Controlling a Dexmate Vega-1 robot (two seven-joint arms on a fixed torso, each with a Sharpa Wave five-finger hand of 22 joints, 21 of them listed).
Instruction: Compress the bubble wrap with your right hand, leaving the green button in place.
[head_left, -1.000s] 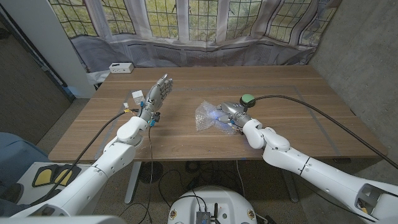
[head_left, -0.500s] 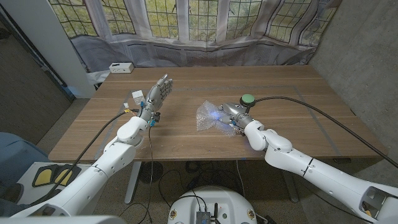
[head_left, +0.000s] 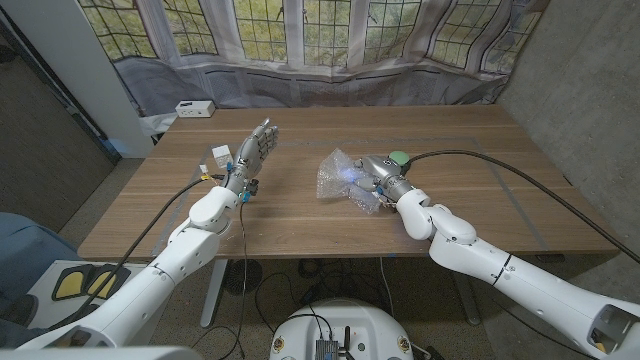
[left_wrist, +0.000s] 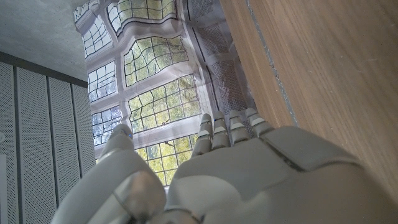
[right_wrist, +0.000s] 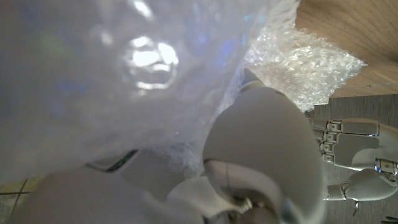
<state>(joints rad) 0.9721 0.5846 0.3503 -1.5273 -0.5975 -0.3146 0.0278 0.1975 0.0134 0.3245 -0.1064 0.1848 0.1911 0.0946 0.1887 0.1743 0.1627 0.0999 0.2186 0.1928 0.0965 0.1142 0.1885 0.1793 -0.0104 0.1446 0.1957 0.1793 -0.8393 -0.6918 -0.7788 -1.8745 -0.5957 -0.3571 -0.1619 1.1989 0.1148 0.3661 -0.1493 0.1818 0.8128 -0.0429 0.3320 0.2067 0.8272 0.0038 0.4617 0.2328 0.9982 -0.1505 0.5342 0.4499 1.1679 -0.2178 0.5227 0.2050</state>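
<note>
A crumpled sheet of clear bubble wrap (head_left: 337, 173) sits mid-table, lifted at one side. My right hand (head_left: 372, 176) grips its right edge, with the wrap bunched over the fingers. In the right wrist view the bubble wrap (right_wrist: 124, 68) covers most of the right hand (right_wrist: 261, 155). The green button (head_left: 399, 158) stands on the wood just behind the right hand, partly hidden by it. My left hand (head_left: 253, 150) is held up over the table's left part, fingers straight and close together, holding nothing; the left hand (left_wrist: 205, 174) shows the same from its wrist, and it also appears in the right wrist view (right_wrist: 351, 158).
A white box (head_left: 193, 108) lies at the far left corner of the table (head_left: 470, 215). A small white item (head_left: 220, 154) sits near the left edge beside my left hand. A black cable (head_left: 530, 185) crosses the right side. A curtain hangs behind.
My right hand has risen, lifting the bubble wrap with it. The left arm has not moved.
</note>
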